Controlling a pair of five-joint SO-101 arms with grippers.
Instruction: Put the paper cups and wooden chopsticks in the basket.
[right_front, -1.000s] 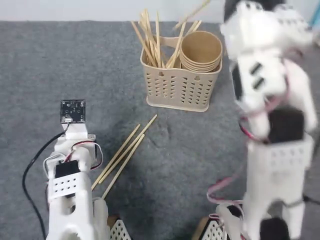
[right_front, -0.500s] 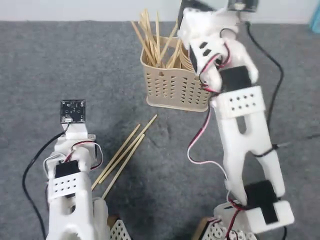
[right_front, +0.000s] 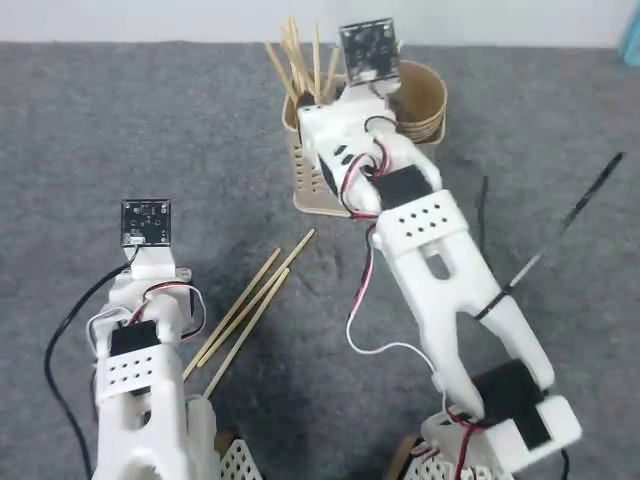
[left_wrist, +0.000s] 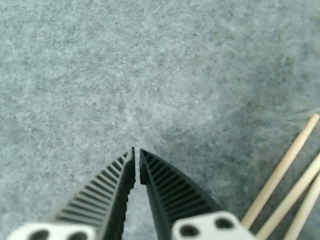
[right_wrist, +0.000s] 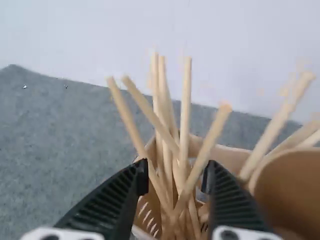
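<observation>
A beige slotted basket (right_front: 308, 172) stands at the back of the grey mat, holding upright wooden chopsticks (right_front: 298, 66) and a stack of paper cups (right_front: 424, 98). My right arm stretches over the basket, hiding its middle. In the right wrist view my right gripper (right_wrist: 175, 177) is open just in front of the basket's chopsticks (right_wrist: 185, 120), with the cup (right_wrist: 285, 180) beside them and the basket wall (right_wrist: 149, 212) below. Three loose chopsticks (right_front: 250, 302) lie on the mat. My left gripper (left_wrist: 136, 154) is shut and empty over bare mat, beside those chopsticks (left_wrist: 283, 173).
Black cables (right_front: 560, 232) trail across the mat to the right of the right arm. The left arm's wrist camera (right_front: 146, 222) sits at the lower left. The mat's far edge meets a pale wall behind the basket.
The right arm has swung from the right side leftwards and lowered over the basket, now covering part of it. The left arm and the loose chopsticks have stayed put.
</observation>
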